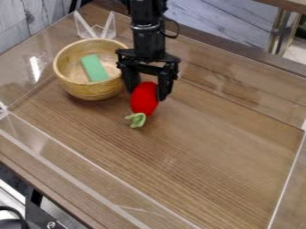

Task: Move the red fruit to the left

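The end effector (147, 83) points down with its two dark fingers spread wide, one at each side of the red fruit (143, 98). It is not possible to see if the fingers touch the fruit. The fruit lies on the wooden surface (180, 170), just to the right of the wooden bowl (89, 72), with its green leafy end (136, 120) toward the camera. The upper part of the fruit is partly hidden between the fingers. A flat green block (95, 68) lies inside the bowl. The arm (146, 22) is cut off at the top edge.
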`<act>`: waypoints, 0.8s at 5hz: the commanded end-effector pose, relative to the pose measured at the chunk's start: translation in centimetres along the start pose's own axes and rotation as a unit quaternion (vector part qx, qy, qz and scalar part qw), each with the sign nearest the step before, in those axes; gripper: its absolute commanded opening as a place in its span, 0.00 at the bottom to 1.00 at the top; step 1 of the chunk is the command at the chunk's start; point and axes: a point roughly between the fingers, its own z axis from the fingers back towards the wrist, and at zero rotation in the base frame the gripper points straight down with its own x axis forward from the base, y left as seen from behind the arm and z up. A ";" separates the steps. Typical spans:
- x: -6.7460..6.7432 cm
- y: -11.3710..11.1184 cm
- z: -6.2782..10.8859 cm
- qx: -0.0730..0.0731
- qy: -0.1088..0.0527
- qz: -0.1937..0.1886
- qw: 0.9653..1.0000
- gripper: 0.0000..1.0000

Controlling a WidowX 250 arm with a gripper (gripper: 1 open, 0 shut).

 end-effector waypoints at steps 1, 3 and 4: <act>1.3 -0.2 2.6 0.000 -0.044 -0.015 0.999 1.00; 2.0 0.2 2.8 -0.008 -0.053 0.048 0.997 1.00; 1.3 1.3 2.0 -0.006 -0.052 0.045 0.998 1.00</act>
